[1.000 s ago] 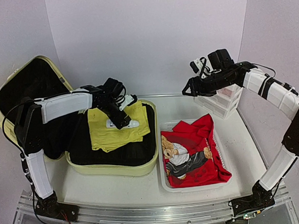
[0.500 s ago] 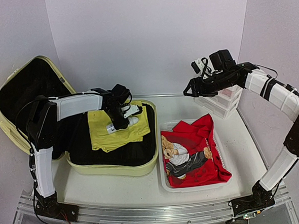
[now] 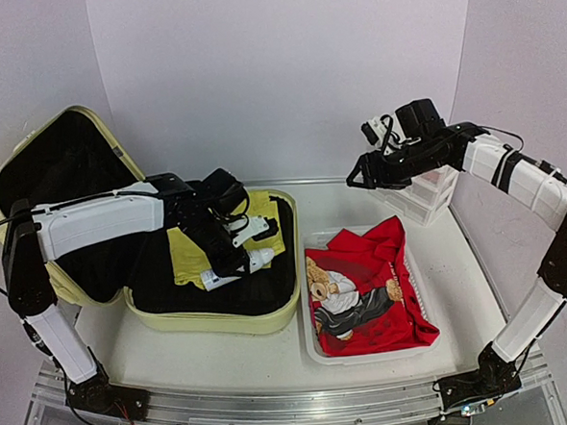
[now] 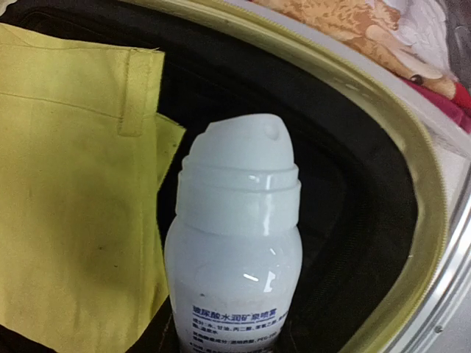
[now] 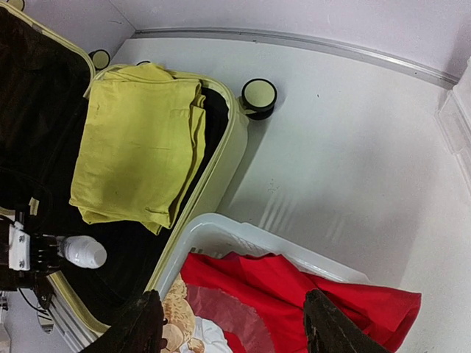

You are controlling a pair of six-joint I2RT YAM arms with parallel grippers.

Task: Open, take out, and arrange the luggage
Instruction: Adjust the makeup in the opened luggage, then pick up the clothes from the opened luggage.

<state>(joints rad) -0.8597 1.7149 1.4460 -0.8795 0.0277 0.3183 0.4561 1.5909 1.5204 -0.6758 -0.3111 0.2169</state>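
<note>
Luggage, a large pale yellow-green hard-shell suitcase [image 3: 213, 320] with black fabric lining, is lying open across the left half of the top view, its lid leaning back toward the upper left corner and its base sitting just beside the white mesh plastic basket [image 3: 309, 344] at lower centre. The left gripper [image 3: 221, 262] is clenching a small white plastic spray bottle [image 4: 235, 250] over the lining, near the lower edge of a folded yellow-green garment [image 3: 266, 216]. In the left wrist view the bottle is filling the centre of the frame, cap upward. The right gripper [image 3: 355, 178] is hanging with fingers spread and grasping nothing at the upper right, beside the clear plastic drawer organizer [image 3: 419, 200].

The shell is probably behaving as stiff, smooth and bulky, too wide for these jaws, so the rim or a moulded handle is looking like the place to take hold. The bottle is likely light, rounded and slippery, so a grip across its body is suiting it best. The garment is looking soft and limp.
</note>
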